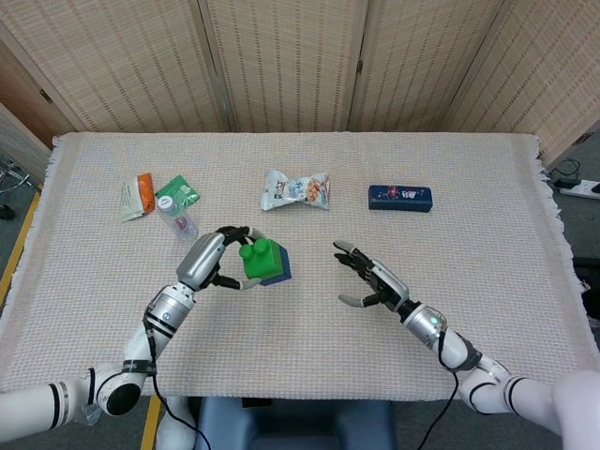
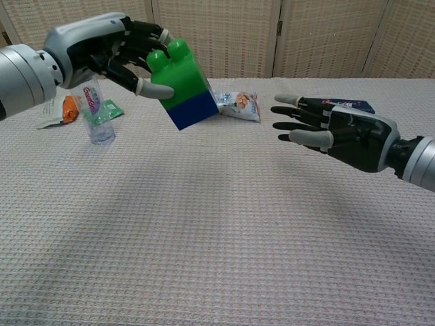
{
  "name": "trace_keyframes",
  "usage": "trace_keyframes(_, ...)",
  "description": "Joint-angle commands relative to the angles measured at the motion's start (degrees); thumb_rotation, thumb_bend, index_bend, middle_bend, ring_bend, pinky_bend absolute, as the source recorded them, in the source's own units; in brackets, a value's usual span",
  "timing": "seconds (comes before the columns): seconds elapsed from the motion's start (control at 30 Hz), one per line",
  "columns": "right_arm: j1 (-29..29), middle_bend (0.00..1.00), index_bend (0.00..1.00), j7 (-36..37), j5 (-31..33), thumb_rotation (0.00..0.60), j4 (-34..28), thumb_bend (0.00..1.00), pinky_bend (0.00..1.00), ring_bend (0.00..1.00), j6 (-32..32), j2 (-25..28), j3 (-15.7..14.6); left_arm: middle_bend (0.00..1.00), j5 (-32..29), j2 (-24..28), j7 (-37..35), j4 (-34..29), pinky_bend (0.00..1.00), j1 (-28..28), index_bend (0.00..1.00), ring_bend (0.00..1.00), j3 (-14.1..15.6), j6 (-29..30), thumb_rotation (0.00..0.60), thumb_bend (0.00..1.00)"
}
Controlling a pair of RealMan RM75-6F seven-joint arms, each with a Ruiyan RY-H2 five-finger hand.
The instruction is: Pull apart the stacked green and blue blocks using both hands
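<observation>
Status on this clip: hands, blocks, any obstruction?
Left hand holds green block, blue block attached. Right hand open, short of stack. Nothing between.

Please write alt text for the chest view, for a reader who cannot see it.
The left hand holds the stacked green block and blue block tilted above the table, gripping the green one. The right hand reaches toward them, fingers spread, holding nothing.
</observation>
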Motion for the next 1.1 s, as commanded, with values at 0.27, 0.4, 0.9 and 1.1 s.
trace_keyframes(0.27,3.5,0.00,0.03,-5.9,3.5,0.600,-2.2,0.31,0.04,0.07,-2.6,-3.4,3.4,0.86,0.0,-0.4,-0.5,0.6,0.24,-0.5,0.72,0.56,0.2,-0.6,0.600,0.44)
trace_keyframes(0.4,4.5,0.00,0.04,-7.1,4.4,0.600,-3.4,0.31,0.04,0.07,-3.5,-4.4,4.0,0.86,-0.2,-0.6,-0.7,1.0,0.24,-0.6,0.72,0.56,0.3,-0.9,0.600,0.44)
trace_keyframes(0.9,7.5,0.00,0.11,-11.4,7.0,0.600,-5.5,0.31,0.05,0.09,-6.4,-6.0,6.1,0.86,0.0,-0.6,-1.6,0.7,0.23,-1.0,0.72,0.55,0.4,-1.4,0.600,0.44)
trace_keyframes(1.1,7.1,0.00,0.13,-12.1,6.9,0.600,-4.5,0.31,0.05,0.10,-5.9,-6.7,5.4,0.86,-0.5,-0.3,-2.1,0.7,0.23,-1.1,0.72,0.55,0.2,-1.6,0.600,0.44)
